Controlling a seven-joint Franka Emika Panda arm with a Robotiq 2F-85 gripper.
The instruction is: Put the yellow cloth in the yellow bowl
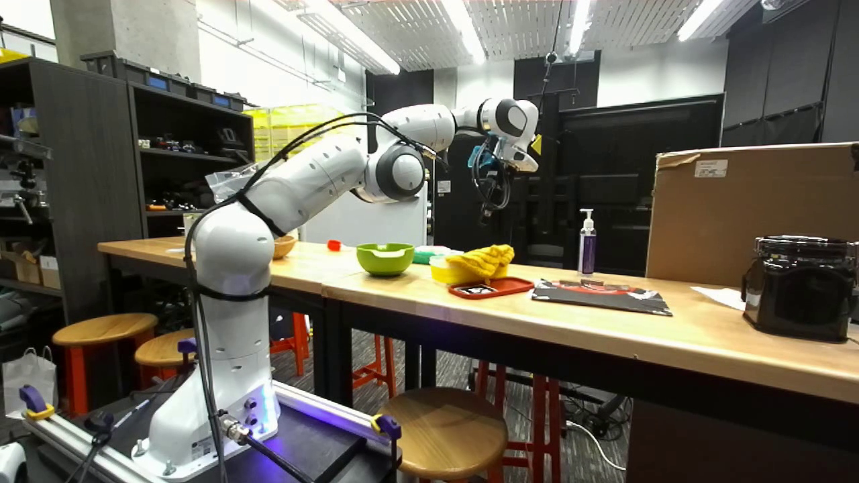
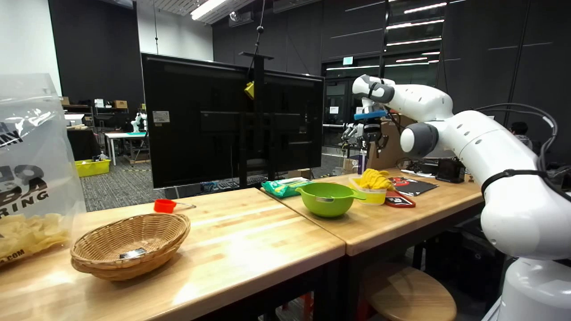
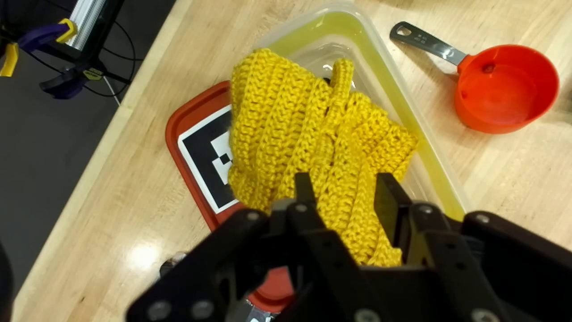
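The yellow cloth (image 3: 304,138), ribbed, lies folded across the yellow tub (image 3: 393,85), a rectangular vessel best read as the task's bowl. In the wrist view the tub's bare corner shows at twelve o'clock and its long wall from one to four; the fabric spills over the rim towards nine. Its heavy knit presumably holds the fold stiff, propping it on the edge rather than letting it sink inside. Below that overhang, at nine o'clock, lies a red tray (image 3: 192,116) bearing a marker card (image 3: 203,147); whether the hanging edge touches either cannot be told from above.

The gripper (image 3: 345,181) enters from six o'clock. Its jaws stand moderately apart with nothing between them; both exterior views show clear space between it and the fabric. Such clearance suits a coming descent as well as a finished placement. In judgement the task is well advanced, the likely remainder being to tuck in the overhang, where a pull could drag the seemingly light tub along.

Farther out, a red measuring cup (image 3: 505,89) rests just beside the tub between two and three o'clock, its handle pointing to ten. In an exterior view a green bowl (image 1: 384,260) stands at nine o'clock from the tub and a pump bottle (image 1: 587,248) towards three, both leaving room for a vertical approach.
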